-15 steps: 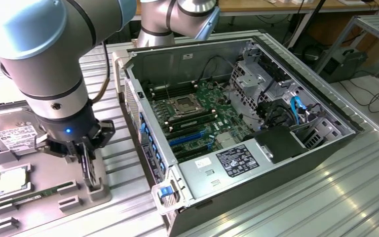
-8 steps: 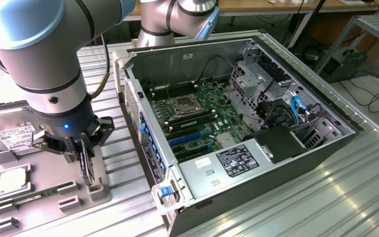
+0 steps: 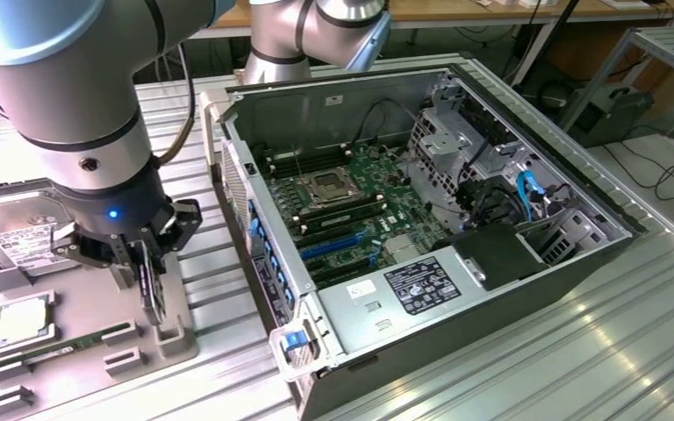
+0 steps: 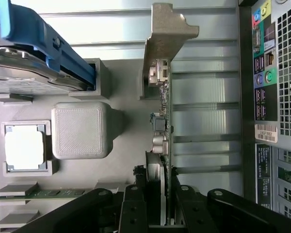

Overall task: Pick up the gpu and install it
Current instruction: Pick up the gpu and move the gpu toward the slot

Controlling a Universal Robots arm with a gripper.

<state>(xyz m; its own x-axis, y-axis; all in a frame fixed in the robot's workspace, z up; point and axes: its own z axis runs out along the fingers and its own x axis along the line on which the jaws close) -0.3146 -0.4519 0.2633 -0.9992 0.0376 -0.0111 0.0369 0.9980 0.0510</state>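
Observation:
The gpu (image 3: pixel 151 296) stands on edge at the exterior view's left, over the grey parts holder (image 3: pixel 89 303). My gripper (image 3: pixel 143 267) comes down on it from above and is shut on its upper edge. In the wrist view the gpu (image 4: pixel 165 116) shows edge-on, a thin card with its pale metal end bracket (image 4: pixel 166 36) at the far end. A black finger (image 4: pixel 134 204) sits on each side of the card, and my gripper (image 4: pixel 155 196) clamps it. Whether the card's lower edge still touches the holder is hidden.
The holder also carries a silver hard drive (image 3: pixel 15 235), a processor (image 3: pixel 24 317) and a green memory stick (image 3: pixel 62 345). The open computer case (image 3: pixel 618 230) lies to the exterior view's right, its motherboard (image 3: pixel 367 206) and blue slots (image 3: pixel 334 246) exposed. Its rear panel (image 4: pixel 274 97) is close beside the card.

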